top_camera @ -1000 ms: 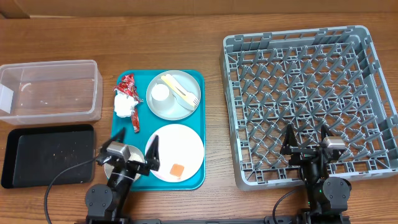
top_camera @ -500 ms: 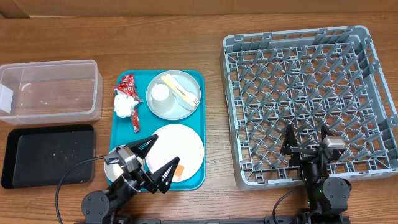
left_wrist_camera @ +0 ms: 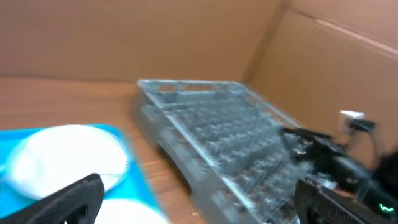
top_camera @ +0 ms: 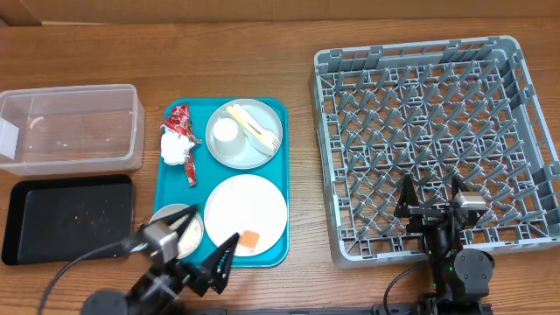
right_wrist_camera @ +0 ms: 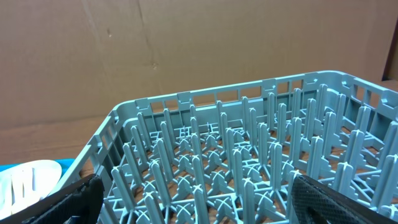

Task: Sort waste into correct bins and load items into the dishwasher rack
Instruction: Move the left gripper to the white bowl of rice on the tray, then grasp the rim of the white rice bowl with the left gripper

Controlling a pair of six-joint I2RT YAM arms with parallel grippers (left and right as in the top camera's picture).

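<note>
Nearest, at the table's near edge, the left gripper is seen from overhead with its fingers spread fully apart. Nothing is held between them. One finger lies over the bowl and the other by the near edge of the white plate; whether either is touched cannot be told. To the right, the right gripper is likewise spread wide and empty, its fingers reaching over the near part of the rack.

On the white plate the orange cube is found. Bowl and plate sit on the near half of the teal tray. On its far half the grey plate carries the cup, the fork and the spoon. The napkin and wrapper lie at the tray's left edge. Left of the tray, the black tray is placed near and the tub far. The rack fills the right side.

Only overhead are the tub, black tray, napkin and wrapper shown. In the blurred left wrist view, between the parted fingers, the rack and the right arm are seen from the side, with white shapes on the teal tray too smeared to name. In the right wrist view, the rack's pegs are shown close between the wide fingers, with a cardboard wall behind.
</note>
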